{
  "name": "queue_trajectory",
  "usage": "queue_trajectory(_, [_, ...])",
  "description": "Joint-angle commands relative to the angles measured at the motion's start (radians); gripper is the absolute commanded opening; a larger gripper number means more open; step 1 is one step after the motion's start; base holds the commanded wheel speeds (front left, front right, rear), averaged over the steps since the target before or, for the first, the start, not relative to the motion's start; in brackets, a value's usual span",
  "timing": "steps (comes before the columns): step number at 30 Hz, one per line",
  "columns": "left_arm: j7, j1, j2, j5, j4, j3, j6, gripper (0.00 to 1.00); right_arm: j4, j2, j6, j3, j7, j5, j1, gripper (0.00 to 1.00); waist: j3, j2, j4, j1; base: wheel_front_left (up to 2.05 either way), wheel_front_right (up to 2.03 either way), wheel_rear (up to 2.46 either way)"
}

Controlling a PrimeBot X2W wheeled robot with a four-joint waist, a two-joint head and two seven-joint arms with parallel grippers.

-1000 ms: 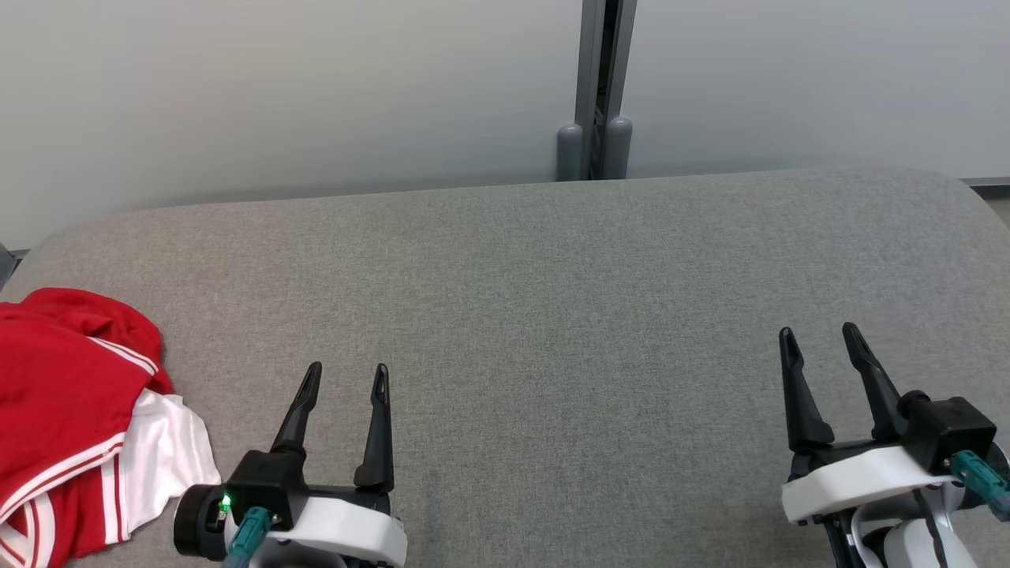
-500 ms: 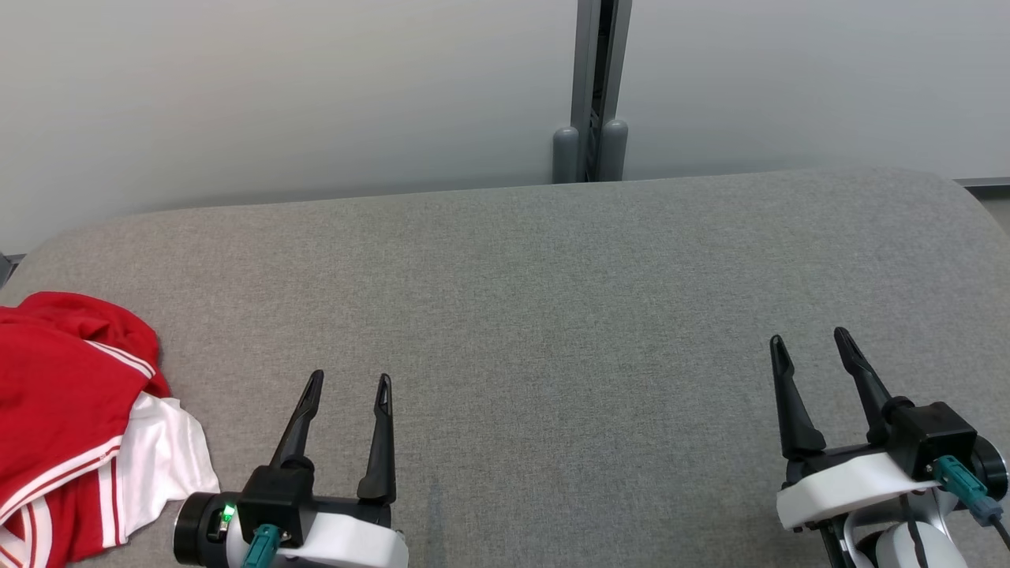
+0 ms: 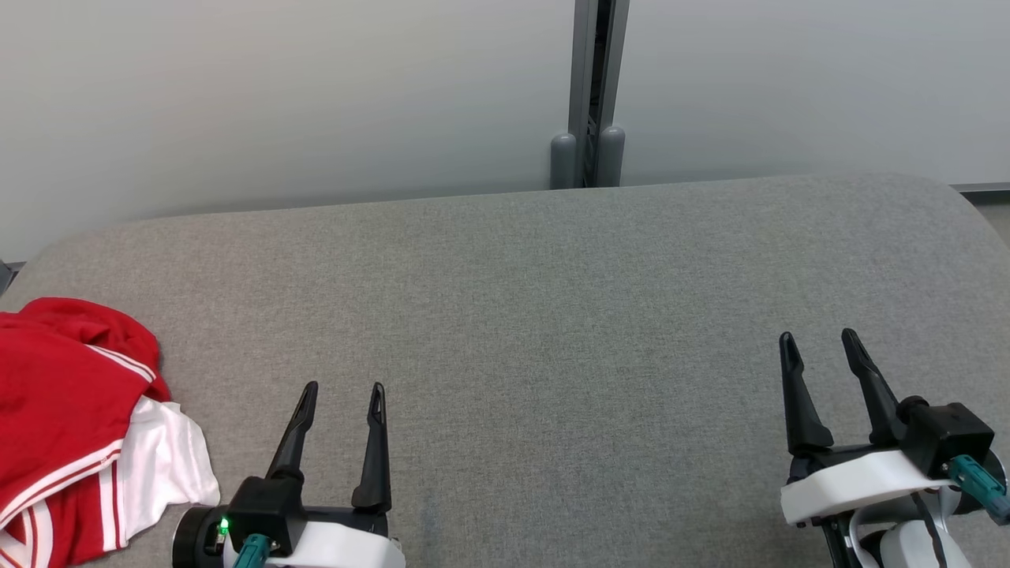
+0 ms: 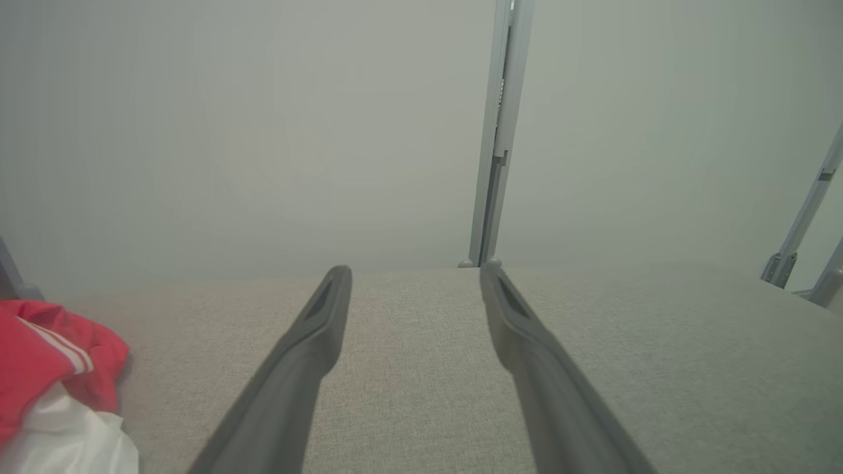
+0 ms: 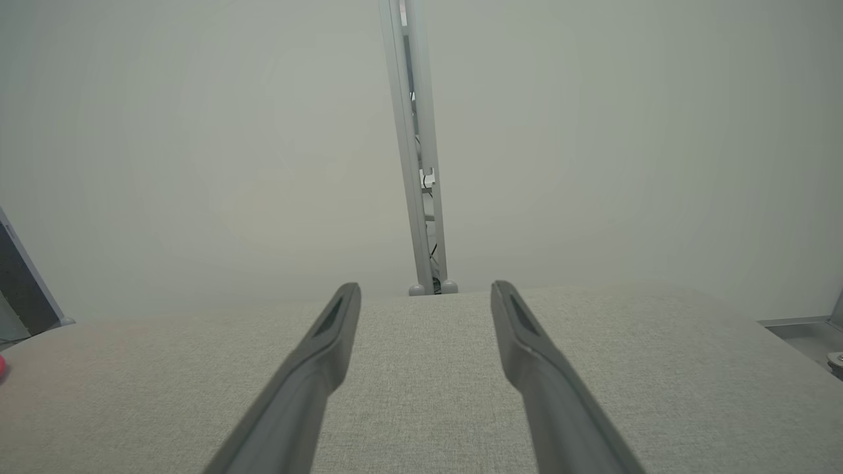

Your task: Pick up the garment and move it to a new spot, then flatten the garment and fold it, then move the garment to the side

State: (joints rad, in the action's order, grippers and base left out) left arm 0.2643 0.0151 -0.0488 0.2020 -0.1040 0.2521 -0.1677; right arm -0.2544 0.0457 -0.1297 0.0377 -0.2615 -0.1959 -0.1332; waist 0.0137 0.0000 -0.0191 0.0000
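Observation:
A crumpled red garment with white stripes and a white panel lies at the table's near left corner. The left wrist view catches it at the lower left, garment. My left gripper hovers open over the grey table, to the right of the garment and apart from it. In its own wrist view the left gripper has nothing between its fingers. My right gripper is open near the table's front right, far from the garment. The right gripper also holds nothing.
A pale wall stands behind the table, with a grey upright post at its middle. The table's far edge runs along the wall. A metal frame shows at the right in the left wrist view.
The head camera has tilted slightly, shifting the whole picture. My left gripper has drawn back a little toward the near edge; the garment lies as before.

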Motion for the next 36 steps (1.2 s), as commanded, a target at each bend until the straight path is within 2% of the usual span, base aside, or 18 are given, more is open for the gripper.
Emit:
queue_trajectory(1, [0.001, 0.007, -0.003, 0.010, -0.003, -0.004, 0.003, 1.00, -0.004, 0.008, -0.002, -0.002, -0.005, 0.000, -0.001, 1.00, -0.001, 0.0000, 0.000, 0.0000, 0.00, 0.00, 0.00])
queue_trajectory(23, [0.001, -0.006, -0.003, 0.024, -0.014, 0.003, 0.004, 1.00, -0.020, 0.008, -0.002, 0.001, -0.005, 0.000, 0.006, 1.00, 0.000, 0.0000, 0.013, 0.0000, 0.00, 0.00, 0.00])
queue_trajectory(31, [0.001, -0.015, -0.003, 0.022, -0.014, 0.000, 0.004, 1.00, -0.017, 0.008, -0.002, 0.009, -0.005, -0.006, 0.009, 1.00, 0.017, 0.0000, 0.102, 0.0000, 0.00, 0.00, 0.00])
queue_trajectory(36, [0.001, -0.014, -0.003, 0.017, -0.017, -0.005, 0.009, 1.00, -0.013, 0.008, -0.002, 0.012, -0.005, -0.010, 0.018, 1.00, 0.020, 0.0000, 0.191, 0.0000, 0.00, 0.00, 0.00])
